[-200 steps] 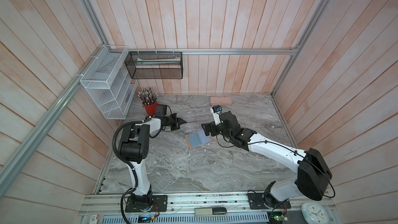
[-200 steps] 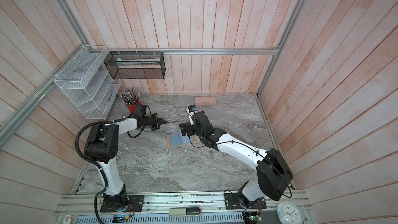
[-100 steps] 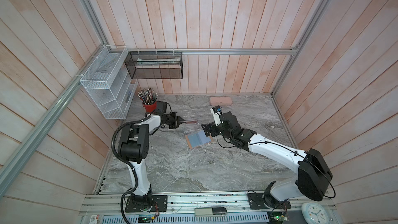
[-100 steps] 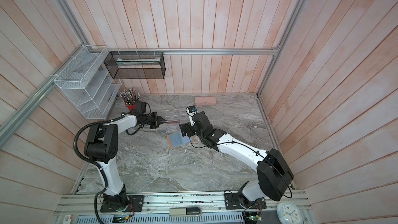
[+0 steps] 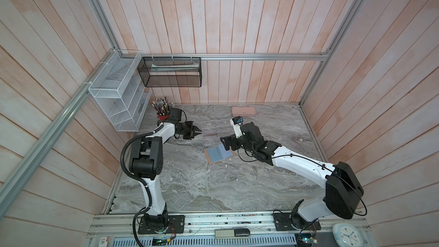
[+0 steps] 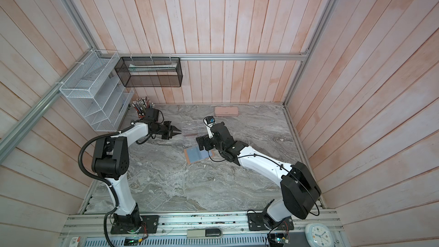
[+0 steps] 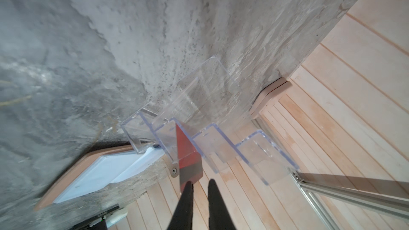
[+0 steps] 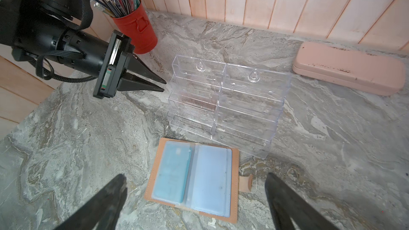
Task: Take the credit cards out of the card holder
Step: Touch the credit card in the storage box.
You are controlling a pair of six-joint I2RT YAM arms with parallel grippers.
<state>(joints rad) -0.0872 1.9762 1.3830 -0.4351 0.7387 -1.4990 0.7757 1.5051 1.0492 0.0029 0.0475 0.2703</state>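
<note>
The card holder (image 8: 232,180) lies open on the marble in front of the clear rack (image 8: 243,98); it also shows in both top views (image 5: 218,154) (image 6: 199,154). A teal card (image 8: 170,171) sits in one of its sleeves. A red card (image 7: 188,153) stands in a rack slot (image 8: 198,102). My left gripper (image 7: 200,183) is at the rack's left side (image 5: 200,130), its jaws slightly apart with nothing between them; the card's corner is at one fingertip. My right gripper (image 8: 194,177) hangs wide open over the card holder (image 5: 225,142). No black card is in view.
A red cup of pencils (image 8: 137,34) stands just behind my left gripper. A long pink case (image 8: 349,69) lies by the back wall. A white wire shelf (image 5: 118,96) and a black mesh basket (image 5: 171,72) hang on the walls.
My left gripper carried the red card to the rack, then its jaws parted, leaving the card standing in a slot. The right arm has moved slightly to the left.
</note>
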